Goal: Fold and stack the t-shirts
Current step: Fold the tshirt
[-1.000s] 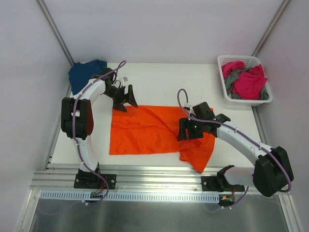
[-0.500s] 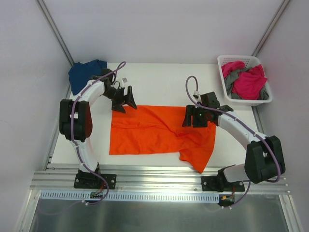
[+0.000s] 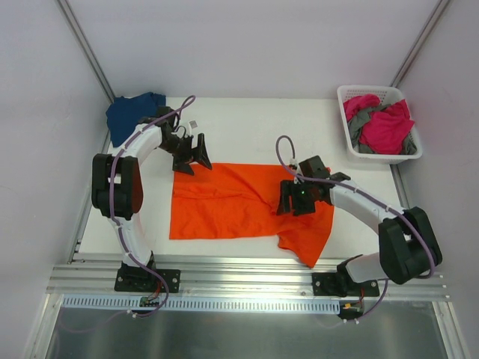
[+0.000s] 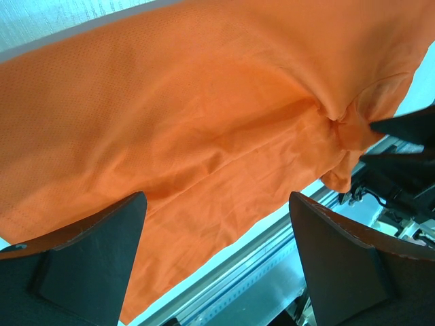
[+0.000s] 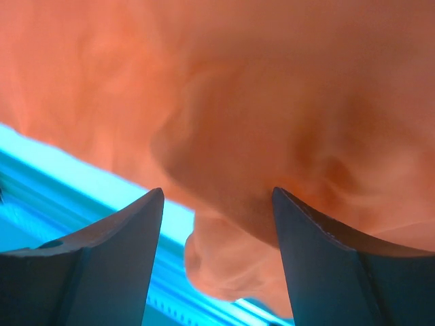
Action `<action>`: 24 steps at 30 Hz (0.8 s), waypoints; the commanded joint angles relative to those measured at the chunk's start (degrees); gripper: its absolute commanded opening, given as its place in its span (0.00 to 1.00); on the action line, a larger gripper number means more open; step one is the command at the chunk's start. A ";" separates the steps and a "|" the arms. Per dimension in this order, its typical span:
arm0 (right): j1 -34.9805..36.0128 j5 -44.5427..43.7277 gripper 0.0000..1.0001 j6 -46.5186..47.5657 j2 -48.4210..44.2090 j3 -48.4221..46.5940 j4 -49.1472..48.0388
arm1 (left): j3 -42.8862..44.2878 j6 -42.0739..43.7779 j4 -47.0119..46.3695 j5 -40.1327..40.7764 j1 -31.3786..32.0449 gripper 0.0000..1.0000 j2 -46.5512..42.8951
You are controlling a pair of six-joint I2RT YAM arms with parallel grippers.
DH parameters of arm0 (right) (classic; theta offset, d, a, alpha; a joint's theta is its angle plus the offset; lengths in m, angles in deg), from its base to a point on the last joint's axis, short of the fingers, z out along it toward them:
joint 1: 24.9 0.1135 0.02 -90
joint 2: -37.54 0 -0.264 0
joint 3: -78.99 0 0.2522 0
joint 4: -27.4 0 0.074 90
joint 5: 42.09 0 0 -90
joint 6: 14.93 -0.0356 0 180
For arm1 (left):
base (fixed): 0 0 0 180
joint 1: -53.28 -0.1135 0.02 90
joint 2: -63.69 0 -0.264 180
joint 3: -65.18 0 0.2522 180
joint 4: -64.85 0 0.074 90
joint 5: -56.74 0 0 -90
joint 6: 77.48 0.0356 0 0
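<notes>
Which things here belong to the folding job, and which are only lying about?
Belong to the job:
orange t-shirt, spread on the table
navy t-shirt, folded at the far left corner
pink t-shirts and grey t-shirt, heaped in the white basket

Only lying about:
white basket
table

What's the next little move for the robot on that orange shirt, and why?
Probably lower the right hand and close it on the bunched cloth beneath. It stands open just over a rumpled fold on the orange t-shirt's right side, while the rest lies fairly flat, so that part needs pulling straight before folding.
</notes>
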 commanded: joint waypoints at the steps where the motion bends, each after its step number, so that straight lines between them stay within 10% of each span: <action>1: 5.09 2.49 0.69 -3.00 -5.42 2.50 2.32 | 0.59 0.74 0.85 0.06 -0.42 0.87 -2.57; 24: -5.87 -3.74 0.73 0.43 2.39 -6.28 -2.87 | 1.20 0.30 1.47 -0.82 -0.42 0.88 -0.47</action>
